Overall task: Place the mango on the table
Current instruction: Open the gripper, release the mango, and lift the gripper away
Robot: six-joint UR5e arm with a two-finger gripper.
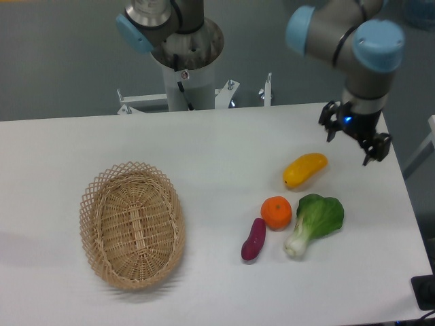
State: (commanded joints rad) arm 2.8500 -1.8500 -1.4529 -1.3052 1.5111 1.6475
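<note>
1. The mango [304, 170] lies on the white table [204, 156], right of centre — just above the orange [276, 212] and the bok choy [316, 221].
2. The gripper [355, 139] hangs at the upper right, apart from the mango, fingers spread and holding nothing.
3. A wicker basket [132, 224] sits at lower left — a purple sweet potato [253, 239] beside the orange.

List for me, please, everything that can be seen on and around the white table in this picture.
Smooth elongated yellow-orange mango: one, lying on the table right of centre, apart from the gripper.
Round orange citrus fruit: one, orange, just below the mango.
Small purple sweet potato: one, purple, lower left of the orange.
Leafy green bok choy: one, green with a white stem, right of the orange.
Oval woven wicker basket: one, tan, on the left, nothing visible inside.
Large white rectangular table: one, white, bearing all of these.
Two-finger gripper: one, black, open, above the table's right edge.
</note>
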